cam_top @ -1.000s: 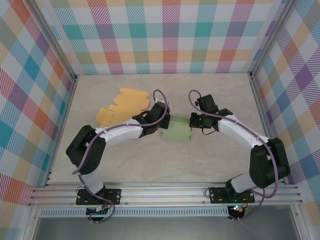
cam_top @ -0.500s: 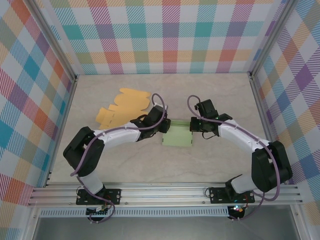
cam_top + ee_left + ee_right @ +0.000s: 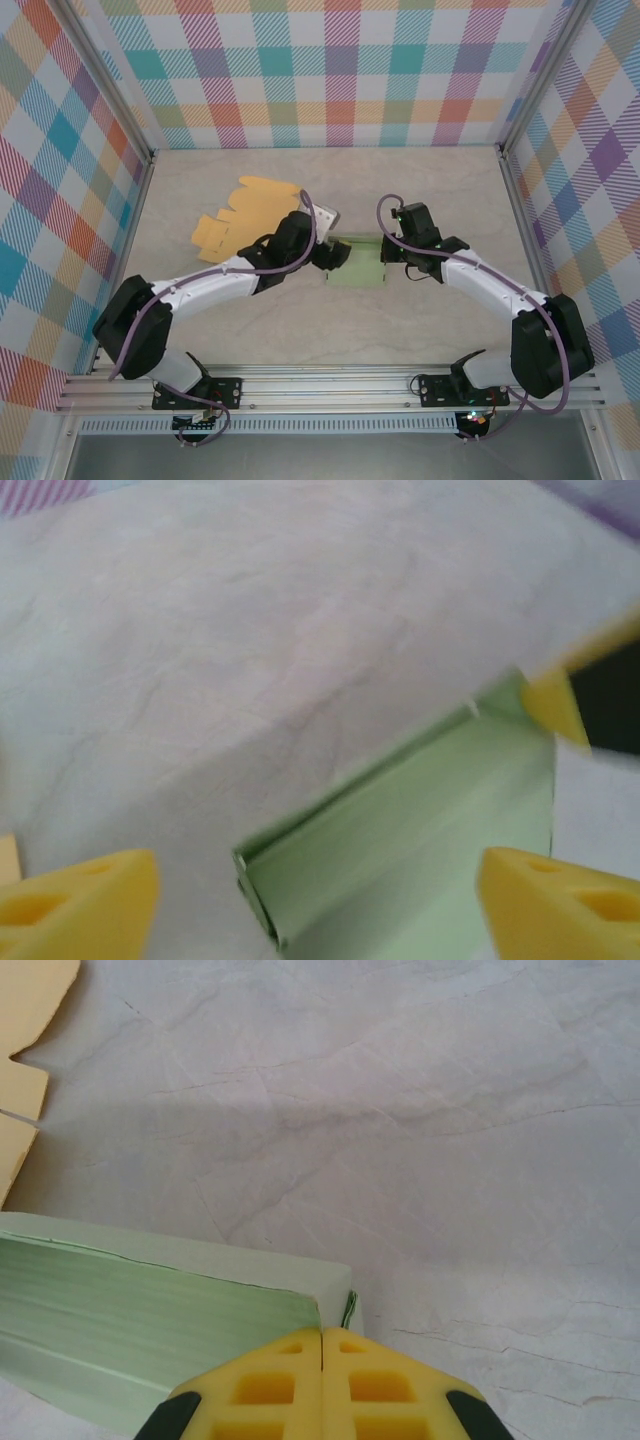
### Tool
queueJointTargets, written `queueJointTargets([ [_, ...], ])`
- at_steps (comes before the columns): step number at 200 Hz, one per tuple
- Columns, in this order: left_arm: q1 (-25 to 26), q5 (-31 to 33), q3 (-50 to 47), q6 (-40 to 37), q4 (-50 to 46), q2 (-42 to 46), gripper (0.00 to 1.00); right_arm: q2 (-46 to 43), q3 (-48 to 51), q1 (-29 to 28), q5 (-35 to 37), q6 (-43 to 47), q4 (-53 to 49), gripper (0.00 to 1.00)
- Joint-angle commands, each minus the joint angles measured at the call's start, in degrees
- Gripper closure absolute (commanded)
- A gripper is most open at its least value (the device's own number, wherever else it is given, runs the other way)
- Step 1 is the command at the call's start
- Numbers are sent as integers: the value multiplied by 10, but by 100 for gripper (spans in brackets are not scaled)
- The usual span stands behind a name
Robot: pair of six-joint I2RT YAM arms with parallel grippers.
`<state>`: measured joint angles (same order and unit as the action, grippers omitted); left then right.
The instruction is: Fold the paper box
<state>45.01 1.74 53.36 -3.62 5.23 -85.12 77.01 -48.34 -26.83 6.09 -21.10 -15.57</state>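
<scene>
Green box (image 3: 358,272) held up over centre of table (image 3: 300,330), btwn both arms. L gripper (image 3: 337,256) at its left end, jaws wide apart, not clamping. R gripper (image 3: 322,1355) jaws closed tight, tips at box's right corner, pinching the paper. Yellow sheet (image 3: 245,215) lay apart, far left.

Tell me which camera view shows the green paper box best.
The top external view: it takes in nearly the whole green paper box held up above the table. The right wrist view gives a sharp close-up of one corner, and the left wrist view shows most of the box, a bit blurred.
</scene>
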Motion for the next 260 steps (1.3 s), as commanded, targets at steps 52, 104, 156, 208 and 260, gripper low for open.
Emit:
queueJointTargets([
  [52, 11, -49, -62, -340, 28, 66, 0, -32, 19, -14, 13, 23, 32, 100],
  [104, 16, 15, -93, -373, 23, 52, 0, -46, 32, -22, 16, 32, 44, 100],
  [156, 37, 101, -71, -401, 104, -25, 0, -51, 41, -32, 25, 39, 49, 100],
  [208, 40, 201, -58, -413, 215, -88, 0, -48, 47, -42, 26, 51, 60, 100],
  [260, 40, 184, -12, -393, 202, -124, 0, -47, 56, -50, 14, 70, 79, 100],
])
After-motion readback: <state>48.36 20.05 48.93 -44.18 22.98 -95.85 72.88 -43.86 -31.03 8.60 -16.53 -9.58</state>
